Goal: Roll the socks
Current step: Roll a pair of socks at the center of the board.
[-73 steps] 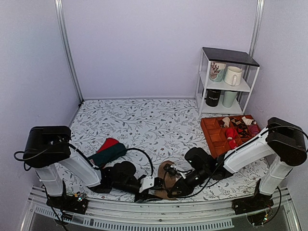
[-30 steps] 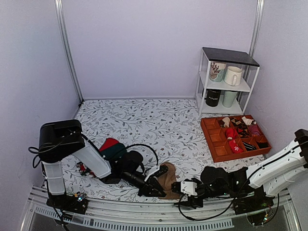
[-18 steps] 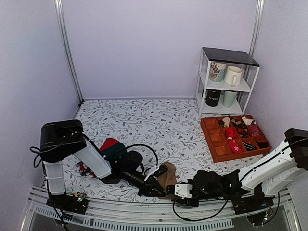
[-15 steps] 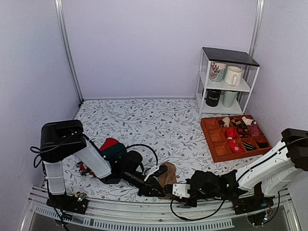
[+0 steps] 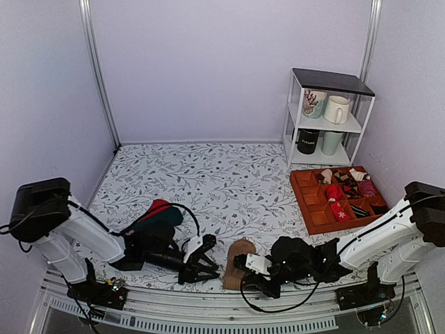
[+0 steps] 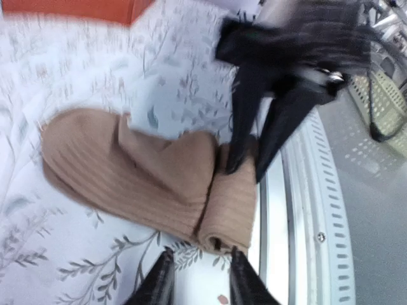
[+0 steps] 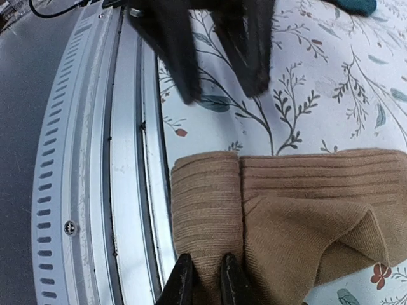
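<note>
Compared with half a second earlier, the left claw (image 6: 200, 257) has backed off slightly. Its fingers are spread and its arm lies low along the floral-print desk (image 5: 229, 181). The right claw (image 7: 205, 257), arm stretched flat, pinches the rolled end of the tan-brown ribbed knit socks (image 5: 236, 263), which lie partly rolled at the desk's near edge.

Lilac walls (image 5: 229, 69), floral tablecloth (image 5: 208, 174), white shelf rack (image 5: 351, 126)
</note>
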{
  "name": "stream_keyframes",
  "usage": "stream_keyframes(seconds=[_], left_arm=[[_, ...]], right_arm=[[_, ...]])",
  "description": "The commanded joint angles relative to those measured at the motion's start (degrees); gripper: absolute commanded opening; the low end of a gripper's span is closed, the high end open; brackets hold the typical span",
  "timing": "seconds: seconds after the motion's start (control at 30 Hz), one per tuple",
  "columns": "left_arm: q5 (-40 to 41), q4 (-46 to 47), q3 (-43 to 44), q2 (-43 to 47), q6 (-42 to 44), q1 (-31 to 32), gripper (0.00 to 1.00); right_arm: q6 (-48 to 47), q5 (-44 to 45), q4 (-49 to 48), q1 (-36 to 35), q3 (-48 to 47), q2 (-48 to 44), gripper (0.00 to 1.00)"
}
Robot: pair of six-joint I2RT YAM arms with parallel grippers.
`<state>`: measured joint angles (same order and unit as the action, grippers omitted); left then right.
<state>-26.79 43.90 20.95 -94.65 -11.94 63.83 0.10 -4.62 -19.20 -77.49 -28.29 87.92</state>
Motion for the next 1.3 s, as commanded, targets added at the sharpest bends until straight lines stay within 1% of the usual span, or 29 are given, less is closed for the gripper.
stream_keyframes(seconds=[0.0,0.07,0.13,0.2,0.4,0.6,0.7,0.83,0.87,0.9,0.97,1.03,1.07,1.13,1.17,1.2,1.23,1.27], left_arm=[[13.97,0.77,-1.46,9.34,14.39,5.45,0.33],[14.47,0.12,0.03,9.22,17.61,6.07,0.35],[12.70,-0.21,1.43,6.57,19.39,6.18,0.36],[11.22,0.11,2.73,3.59,20.15,6.76,0.40],[11.71,0.72,5.31,-4.62,21.19,8.58,0.41],[11.26,2.72,5.34,-7.46,21.77,8.67,0.42],[11.21,2.49,5.91,-8.82,21.58,8.85,0.41],[11.43,1.68,6.92,-10.62,21.04,8.85,0.29],[11.58,1.25,7.18,-11.04,20.80,8.93,0.29],[11.84,1.00,7.25,-11.34,20.74,8.94,0.32],[12.98,1.05,7.07,-11.75,20.56,9.23,0.51],[13.44,1.27,6.71,-11.80,20.65,9.45,0.54],[13.43,1.28,6.55,-11.49,20.58,9.54,0.57],[13.86,1.63,5.77,-10.08,20.31,9.63,0.68],[14.28,1.85,5.34,-8.73,20.15,9.68,0.75],[15.44,2.12,4.83,-7.70,19.78,9.76,0.79],[16.85,2.73,4.09,-6.55,19.71,9.98,0.80],[18.75,3.69,3.19,-5.58,19.72,10.26,0.88]], right_arm=[[8.51,-15.53,6.44,7.09,-0.90,0.63,0.12],[10.38,-19.07,8.49,9.95,-2.67,1.99,0.12],[12.25,-23.05,10.86,12.50,-4.45,3.71,0.12],[13.77,-26.18,12.44,14.13,-5.84,5.64,0.12],[15.91,-29.67,14.38,15.35,-7.70,8.96,0.13],[16.22,-30.65,14.52,15.77,-8.02,9.61,0.13],[16.34,-31.23,14.80,15.79,-8.45,9.98,0.12],[16.42,-31.94,15.21,15.89,-8.79,10.50,0.12],[16.32,-32.19,15.36,15.88,-8.87,10.47,0.12],[16.33,-32.32,15.52,15.88,-8.83,10.44,0.13],[16.25,-32.53,15.75,15.95,-8.92,10.55,0.12],[16.10,-32.33,15.86,15.88,-8.95,10.88,0.12],[16.08,-32.17,15.86,15.94,-8.99,11.04,0.12],[16.03,-31.89,15.86,16.02,-9.05,11.38,0.12],[15.99,-31.67,15.86,15.98,-9.05,11.31,0.13],[15.99,-31.53,15.86,15.98,-9.00,11.24,0.12],[15.99,-31.52,15.86,16.02,-9.00,11.14,0.13],[15.99,-31.43,15.86,15.98,-9.03,11.07,0.12]])
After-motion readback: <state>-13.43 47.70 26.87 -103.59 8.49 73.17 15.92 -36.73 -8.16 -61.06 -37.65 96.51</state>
